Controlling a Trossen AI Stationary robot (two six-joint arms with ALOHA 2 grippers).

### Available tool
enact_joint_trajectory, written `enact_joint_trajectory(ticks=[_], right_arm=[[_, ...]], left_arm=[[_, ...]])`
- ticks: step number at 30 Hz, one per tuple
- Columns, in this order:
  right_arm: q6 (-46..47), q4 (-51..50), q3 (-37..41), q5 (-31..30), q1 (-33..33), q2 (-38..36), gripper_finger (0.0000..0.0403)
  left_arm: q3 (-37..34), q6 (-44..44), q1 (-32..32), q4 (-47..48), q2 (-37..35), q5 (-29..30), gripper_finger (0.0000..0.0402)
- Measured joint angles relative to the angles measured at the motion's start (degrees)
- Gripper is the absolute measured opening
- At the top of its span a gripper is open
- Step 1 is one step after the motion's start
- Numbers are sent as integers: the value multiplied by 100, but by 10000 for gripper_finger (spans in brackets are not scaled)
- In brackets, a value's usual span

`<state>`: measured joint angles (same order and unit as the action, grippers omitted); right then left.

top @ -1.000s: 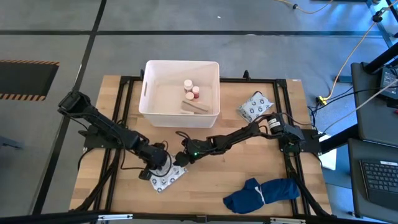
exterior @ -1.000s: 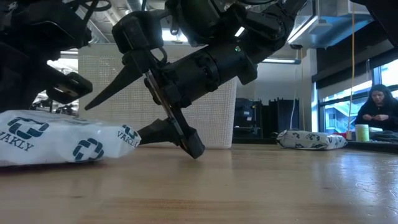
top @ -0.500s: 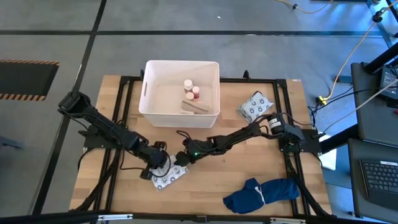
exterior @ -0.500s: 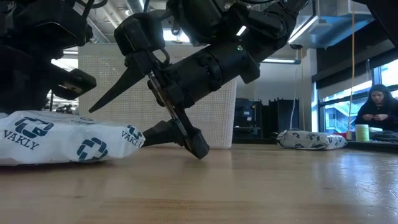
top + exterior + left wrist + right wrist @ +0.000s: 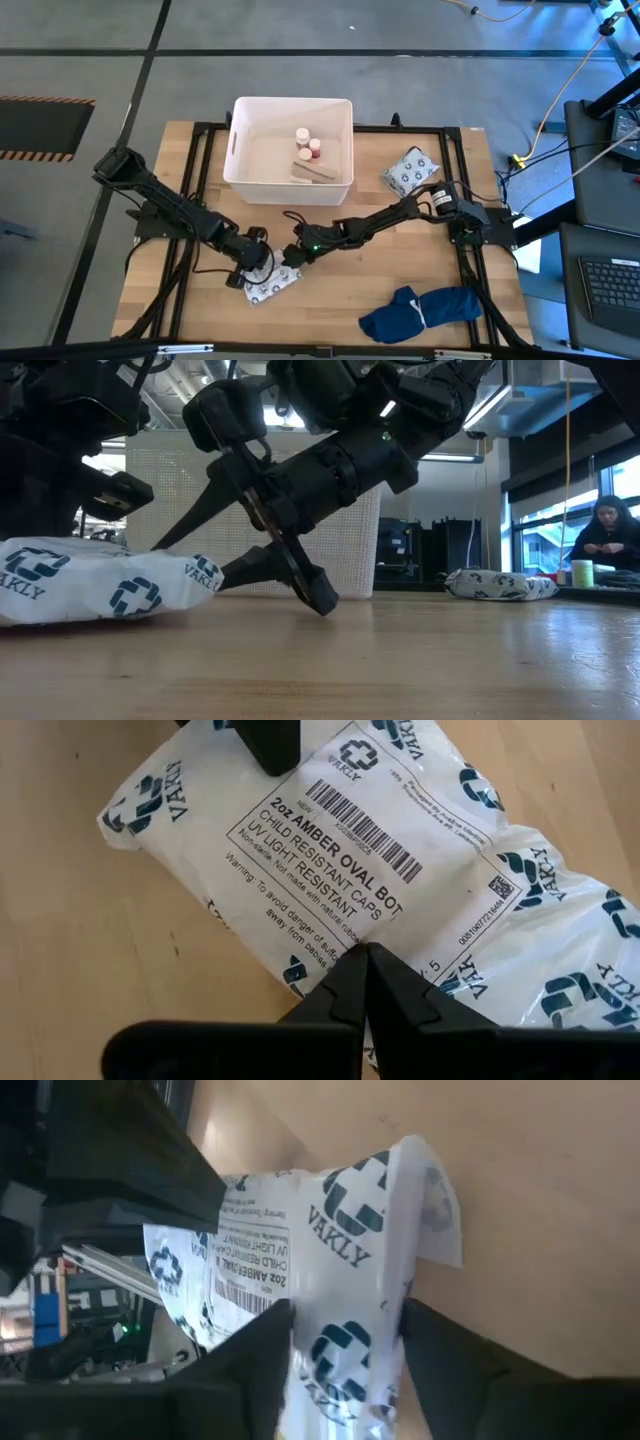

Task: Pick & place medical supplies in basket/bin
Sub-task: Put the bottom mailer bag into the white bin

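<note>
A white printed soft packet [image 5: 270, 288] lies flat on the table near its front left. My left gripper [image 5: 255, 265] is shut and stands over the packet's left part. My right gripper [image 5: 288, 265] reaches in from the right, and its fingers close over the packet's right end [image 5: 205, 575]. The white basket [image 5: 238, 150] stands at the far side; inside are three small white-capped bottles [image 5: 308, 142] and a tan bandage roll [image 5: 313, 172]. A second packet [image 5: 410, 172] lies to the basket's right. My left gripper rests its shut fingertips [image 5: 365, 965] on the packet's printed top face [image 5: 330, 915], coming from above and slanting down. The packet lies flat on the table under them. My right gripper pinches the packet's right end [image 5: 340, 1345] between its two fingers [image 5: 445, 1355]. One finger lies on the top face [image 5: 165, 550] and the other low against the end, by the table. It comes slanting down from the table's right. The packet rests on the table.
A dark blue cloth bundle [image 5: 420, 312] lies at the front right. The table's black frame rails [image 5: 195, 180] run along its sides. Bare wood [image 5: 400, 260] stretches between the packets. A person [image 5: 605, 535] sits far behind the table.
My right gripper's fingers have closed in on the packet's right end: the upper finger has come down onto its top. The packet's end has been pushed slightly toward the table's left.
</note>
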<state>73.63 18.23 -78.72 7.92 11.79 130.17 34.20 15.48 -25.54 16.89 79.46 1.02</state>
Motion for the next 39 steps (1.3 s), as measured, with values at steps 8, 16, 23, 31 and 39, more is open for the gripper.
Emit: enact_joint_trajectory(ticks=[8,16,23,31,39], right_arm=[[-279,-80,-18,24,7,-2,97],[-498,-93,-25,246,0,-2,90],[-1122,-101,-44,620,-44,-15,85],[-1456,-98,-39,612,-39,-15,25],[-1431,-106,-35,596,-46,-15,20]], left_arm=[[16,-1,31,-31,-13,-405,32],[85,21,31,109,-390,-415,79],[186,524,47,-33,-978,-213,95],[188,425,57,245,-970,145,99],[201,1846,116,799,-1011,-655,132]])
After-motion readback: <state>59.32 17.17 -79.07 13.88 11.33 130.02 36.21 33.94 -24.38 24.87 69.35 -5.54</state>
